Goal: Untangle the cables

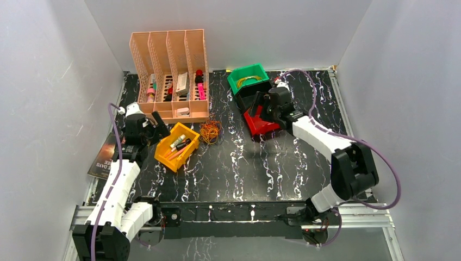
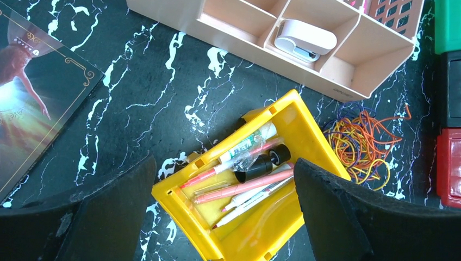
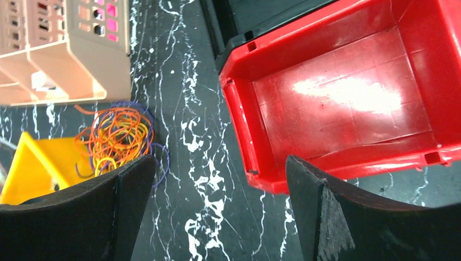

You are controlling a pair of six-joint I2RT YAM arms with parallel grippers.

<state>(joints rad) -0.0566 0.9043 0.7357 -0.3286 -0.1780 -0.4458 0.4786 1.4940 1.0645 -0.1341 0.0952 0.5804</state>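
Observation:
The cables are a small bundle of thin orange, yellow and purple loops. It lies on the black marbled table between the yellow bin and the red bin. The left wrist view has the cables just right of the yellow bin. In the right wrist view the cables are at the left. My left gripper hangs open above the yellow bin. My right gripper hangs open by the red bin's left wall. Neither touches the cables.
The yellow bin holds several pens and markers. A peach desk organizer stands at the back left. A green bin and a black bin sit behind the red one. A book lies at the left edge.

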